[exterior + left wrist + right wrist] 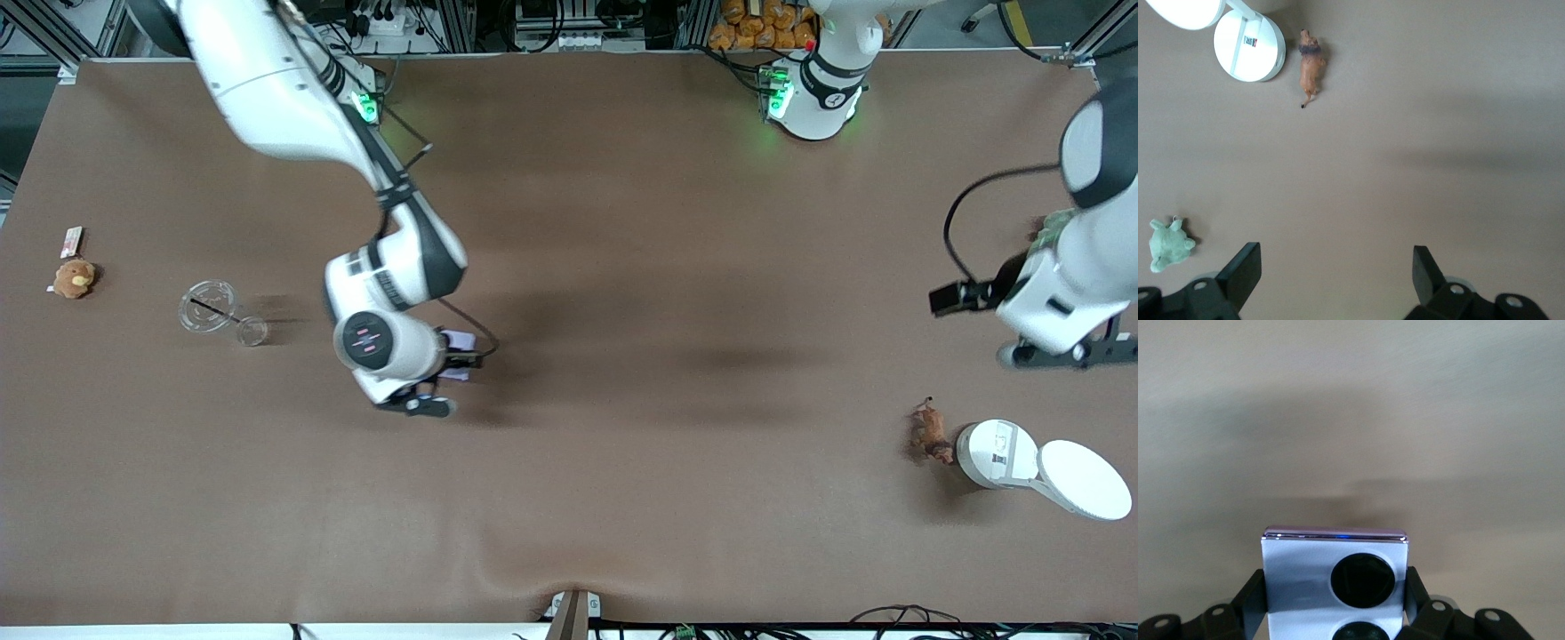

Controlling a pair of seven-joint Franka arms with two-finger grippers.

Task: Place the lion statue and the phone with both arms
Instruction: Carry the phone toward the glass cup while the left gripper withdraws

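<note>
From the high camera, the right pincer point(455, 360) sits low over the middle of the table point(622, 267), with the lavender phone point(458, 340) showing between its fingers. The lion point(930, 432) lies on the table well apart from the phone, at the left arm's end, just beside a white disc lamp point(997, 453). The left pincer point(1062, 353) hangs above that end, the lion nearer the camera than the spot below it. Toward the right arm's end lie a clear plastic cup point(210, 306), a brown plush point(74, 278) and a small card point(71, 241). The brown cloth cover is flat apart from a ripple at the near edge, with plenty of bare room around the phone.

On the left wrist, the left pincer point(1337, 273) stands wide apart and empty. The lion point(1311, 65) lies just beside the lamp point(1249, 45); a green plush point(1168, 244) lies well off from it. The lion looks hard, light and thin-legged, so I would pinch across its body, not tail or legs, and mind the lamp beside it.

On the right wrist, the right pincer point(1335, 597) is clamped on the phone point(1335, 577) by its two side edges, lens face toward the camera. It looks stiff and glossy, likely slippery; keeping hold of those flat edges seems safest.
</note>
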